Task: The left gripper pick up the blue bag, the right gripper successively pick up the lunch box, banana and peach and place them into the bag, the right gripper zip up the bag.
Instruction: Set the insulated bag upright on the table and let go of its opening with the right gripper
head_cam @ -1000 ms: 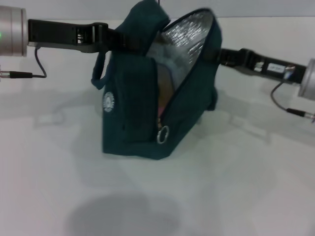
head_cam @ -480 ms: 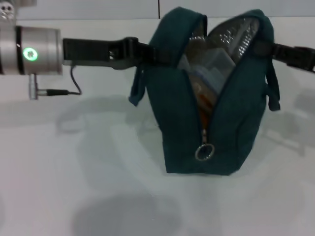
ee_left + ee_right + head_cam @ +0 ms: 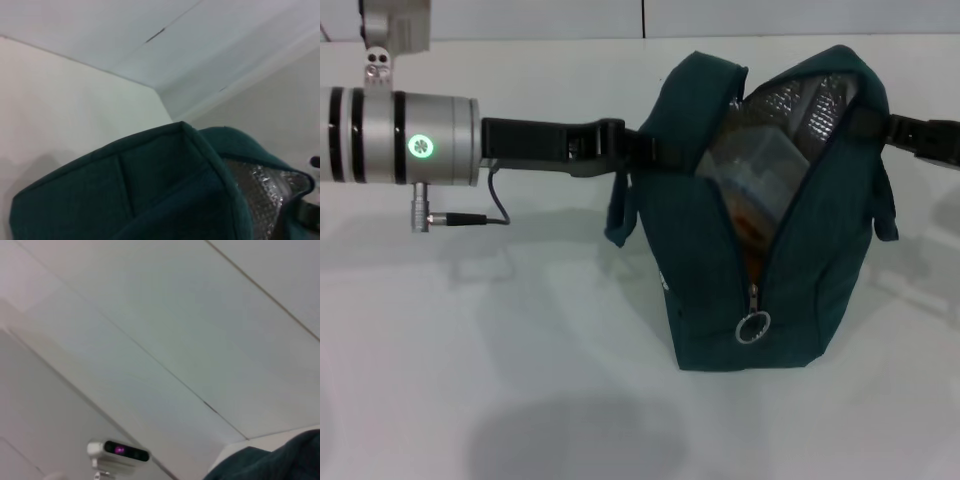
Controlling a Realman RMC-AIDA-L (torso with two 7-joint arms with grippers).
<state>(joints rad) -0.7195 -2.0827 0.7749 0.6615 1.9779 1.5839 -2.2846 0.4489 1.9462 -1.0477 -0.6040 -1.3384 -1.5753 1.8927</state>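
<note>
The blue bag (image 3: 720, 260) stands upright on the white table, right of centre, its top gaping so the foil lining (image 3: 810, 100) shows. Its teal fabric also fills the left wrist view (image 3: 150, 190) and a corner of the right wrist view (image 3: 280, 460). The left gripper (image 3: 642, 150) is shut on the bag's left upper side. The right gripper (image 3: 872, 117) is clamped over the right rim. Inside, the clear lunch box (image 3: 765, 165) sits high, with an orange strip of banana (image 3: 752, 245) below it. The peach is hidden. The ring zip pull (image 3: 753, 327) hangs low on the front.
The left arm's silver wrist (image 3: 410, 140), green light on, reaches in from the left with a cable (image 3: 470, 215) hanging under it. Bare white table (image 3: 520, 380) lies in front. The left arm's wrist camera (image 3: 118, 450) shows in the right wrist view.
Both grippers have carried the bag to the right and turned it, so its zip end faces forward. The mouth has widened.
</note>
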